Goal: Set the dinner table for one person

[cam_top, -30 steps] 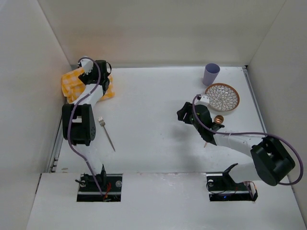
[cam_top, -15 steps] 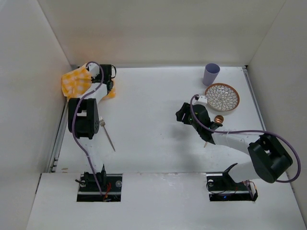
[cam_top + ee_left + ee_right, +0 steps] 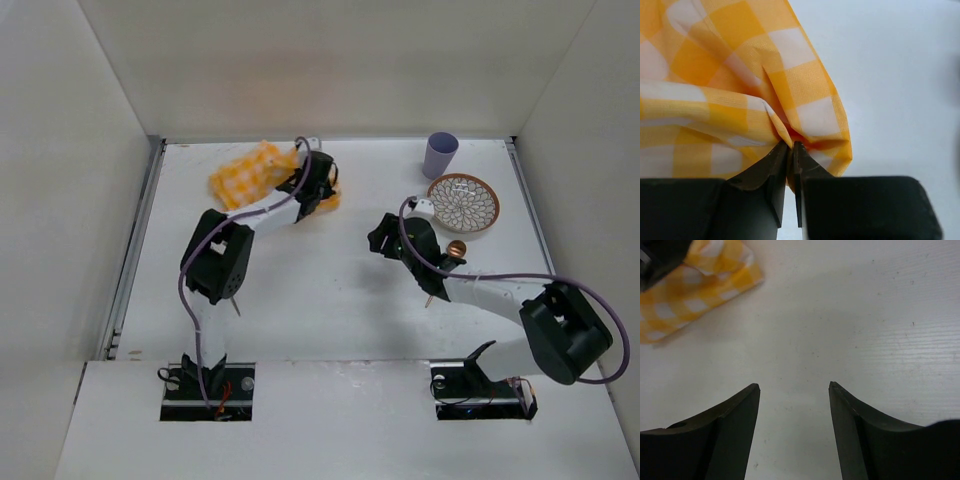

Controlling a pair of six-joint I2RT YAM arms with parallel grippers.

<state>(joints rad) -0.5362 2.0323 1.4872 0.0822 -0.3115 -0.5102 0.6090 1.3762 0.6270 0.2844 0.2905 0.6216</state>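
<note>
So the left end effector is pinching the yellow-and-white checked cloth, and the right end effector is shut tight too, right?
Not quite. The right end effector is open, empty, over the matte white dinner table; the right wrist view shows it. The left end effector does pinch the yellow-and-white checked cloth.

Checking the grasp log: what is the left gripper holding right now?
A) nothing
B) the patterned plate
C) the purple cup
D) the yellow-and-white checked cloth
D: in the left wrist view, the left gripper has its fingers pinched shut on a fold of the checked cloth.
</note>
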